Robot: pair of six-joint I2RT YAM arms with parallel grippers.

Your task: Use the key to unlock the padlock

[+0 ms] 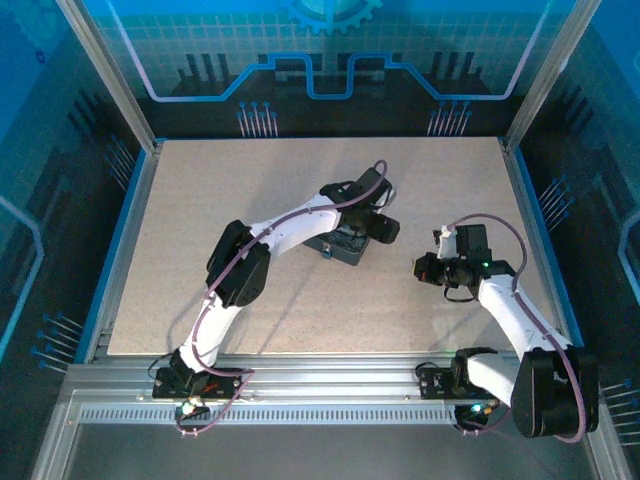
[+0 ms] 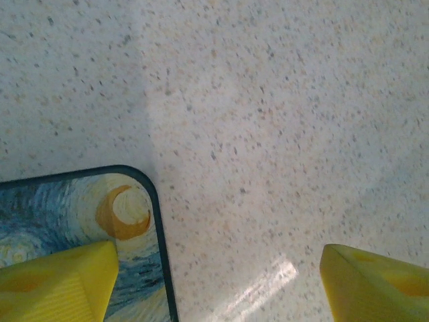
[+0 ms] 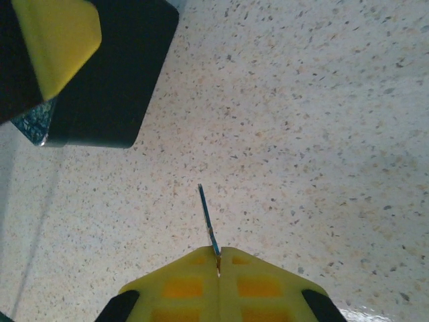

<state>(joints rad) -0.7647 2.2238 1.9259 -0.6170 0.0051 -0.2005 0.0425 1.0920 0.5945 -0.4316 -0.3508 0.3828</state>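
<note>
Your right hand point(image 3: 218, 267) was pinched shut on the key point(image 3: 206, 216), a thin dark sliver jutting from between its yellow fingertips above the speckled surface point(image 3: 322, 134). Your left hand point(image 2: 218, 288) stood wide, with one yellow finger point(image 2: 57, 282) over the rounded corner of the Starry Night tin point(image 2: 74, 208) and the other over bare surface just off the tin's edge. Seen from above, the tin lay near mid-surface under the left hand. The right hand hung near its right side, apart from it.
</note>
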